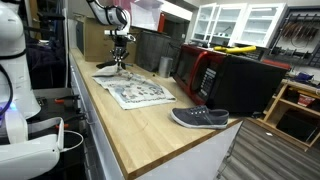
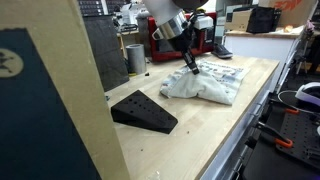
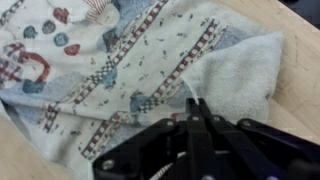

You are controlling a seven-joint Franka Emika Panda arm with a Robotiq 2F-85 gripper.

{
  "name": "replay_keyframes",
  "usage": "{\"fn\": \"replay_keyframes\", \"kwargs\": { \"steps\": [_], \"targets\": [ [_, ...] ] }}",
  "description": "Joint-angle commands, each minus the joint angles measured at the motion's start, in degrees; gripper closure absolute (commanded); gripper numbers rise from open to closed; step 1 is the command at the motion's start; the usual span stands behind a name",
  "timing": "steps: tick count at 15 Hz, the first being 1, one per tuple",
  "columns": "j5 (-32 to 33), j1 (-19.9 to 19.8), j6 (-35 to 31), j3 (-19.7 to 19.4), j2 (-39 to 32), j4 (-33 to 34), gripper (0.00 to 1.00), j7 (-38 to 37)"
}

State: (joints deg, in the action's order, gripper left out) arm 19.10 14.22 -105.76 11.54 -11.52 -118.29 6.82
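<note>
**Towel held by a gripper with its fingers pressed together**

Fabric is caught between the fingertips. In the wrist view the two dark fingers meet in a single narrow point right at a folded edge of the towel, and the gripper's own body hides the cloth below it. The towel's printed pattern is clear there, and its far edges run out of frame.

The towel lies rumpled on a pale wooden surface, a long counter in a workshop-like room with cabinets and shelving behind. The gripper holds the end of the towel farthest from the counter's near edge.

A grey shoe near the counter's front corner and a red microwave along the back show in an exterior view. Another exterior view has the gripper touching the towel, with a black wedge lying well apart from it on the surface and a metal cup standing behind.
</note>
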Motion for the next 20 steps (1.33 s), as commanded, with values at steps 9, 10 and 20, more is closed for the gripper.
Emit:
{"fn": "replay_keyframes", "kwargs": {
  "steps": [9,10,20],
  "targets": [
    [-0.5,-6.1,1.7,-6.7,0.1,0.7,1.0,-15.2],
    [-0.4,-6.5,1.9,-7.2,0.1,0.8,1.0,-16.2],
    [0.6,-10.8,3.9,-13.6,-2.4,3.4,1.0,-26.9]
  ]
}}
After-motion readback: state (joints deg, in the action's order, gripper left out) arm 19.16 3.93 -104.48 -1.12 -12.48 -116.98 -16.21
